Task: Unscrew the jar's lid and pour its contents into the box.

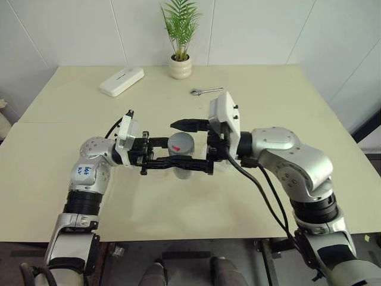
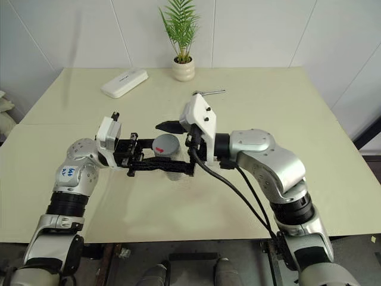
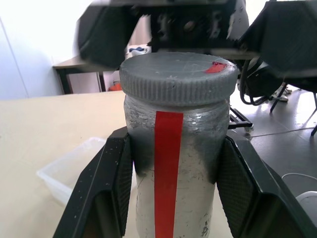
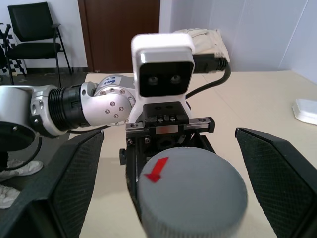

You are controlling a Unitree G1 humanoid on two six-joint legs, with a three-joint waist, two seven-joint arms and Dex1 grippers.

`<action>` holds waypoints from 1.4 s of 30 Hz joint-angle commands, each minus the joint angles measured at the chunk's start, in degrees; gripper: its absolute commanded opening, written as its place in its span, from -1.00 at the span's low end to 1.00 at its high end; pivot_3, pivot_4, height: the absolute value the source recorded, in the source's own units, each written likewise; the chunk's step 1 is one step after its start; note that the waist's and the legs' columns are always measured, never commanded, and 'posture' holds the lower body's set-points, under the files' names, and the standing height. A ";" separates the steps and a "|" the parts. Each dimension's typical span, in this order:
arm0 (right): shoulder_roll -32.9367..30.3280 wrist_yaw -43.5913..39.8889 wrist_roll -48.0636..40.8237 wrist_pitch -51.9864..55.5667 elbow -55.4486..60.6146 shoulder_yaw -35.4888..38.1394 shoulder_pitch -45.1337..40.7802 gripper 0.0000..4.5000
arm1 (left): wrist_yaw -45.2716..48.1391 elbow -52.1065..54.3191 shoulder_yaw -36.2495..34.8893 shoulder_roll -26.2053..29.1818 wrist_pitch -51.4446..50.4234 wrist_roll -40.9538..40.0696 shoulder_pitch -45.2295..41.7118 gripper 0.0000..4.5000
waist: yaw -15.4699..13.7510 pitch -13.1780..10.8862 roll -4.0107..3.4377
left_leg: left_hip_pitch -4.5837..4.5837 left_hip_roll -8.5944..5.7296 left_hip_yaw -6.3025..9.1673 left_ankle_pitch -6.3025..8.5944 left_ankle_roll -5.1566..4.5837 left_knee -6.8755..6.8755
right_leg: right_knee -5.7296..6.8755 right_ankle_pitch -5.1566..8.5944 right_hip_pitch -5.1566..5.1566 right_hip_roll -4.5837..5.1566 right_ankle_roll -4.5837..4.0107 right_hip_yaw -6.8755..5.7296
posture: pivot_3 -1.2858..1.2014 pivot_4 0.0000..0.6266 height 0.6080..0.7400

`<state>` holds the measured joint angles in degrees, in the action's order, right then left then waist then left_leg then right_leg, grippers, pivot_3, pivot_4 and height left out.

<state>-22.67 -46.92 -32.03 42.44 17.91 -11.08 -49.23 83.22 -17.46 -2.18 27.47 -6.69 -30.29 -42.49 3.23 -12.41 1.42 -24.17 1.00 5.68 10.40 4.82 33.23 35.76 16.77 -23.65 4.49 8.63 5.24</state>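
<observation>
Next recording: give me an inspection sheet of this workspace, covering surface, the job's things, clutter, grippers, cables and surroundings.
Surface: pale yellow-green table, a seam running across its left part.
Job's things: the jar, clear with a red strip down its side, is held above the table; the lid, grey with a red mark, is on the jar; the box, clear, sits on the table to the right of the jar; contents not discernible.
Clutter: white flat device, wrench, white plant pot at the far edge.
Grippers: left gripper shut on the jar's body; right gripper open, fingers on either side of the lid, apart from it.
Cables: black cables hang along the right arm.
Surroundings: white wall behind the table.
</observation>
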 commanded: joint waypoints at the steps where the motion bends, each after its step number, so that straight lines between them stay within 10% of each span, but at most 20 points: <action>1: 0.68 0.38 1.72 -2.19 -0.66 -0.07 -1.66 0.98 | 1.69 -0.29 -1.05 -0.28 1.69 -1.09 -1.09 -0.11 | -0.08 0.00 0.00 | 0.00 0.00 0.00 0.00 0.00 0.00 | 0.00 0.00 0.00 0.00 0.00 0.00 | 0.03 -0.52 1.00; 42: -9.55 -1.09 3.75 -1.39 -0.43 3.90 0.36 0.98 | 2.36 1.03 -0.38 1.02 0.80 -0.58 0.08 -0.11 | -0.12 0.00 0.00 | -0.01 0.00 0.01 0.00 0.00 0.01 | 0.03 0.01 -0.01 -0.01 0.00 0.00 | 0.03 -0.52 1.00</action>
<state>-30.53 -50.07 -29.46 40.42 17.81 -11.30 -48.91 83.90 -19.60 -1.68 27.76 -6.34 -29.46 -42.24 3.11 -12.41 1.42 -24.18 1.00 5.69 10.40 4.81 33.24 35.79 16.78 -23.66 4.48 8.62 5.24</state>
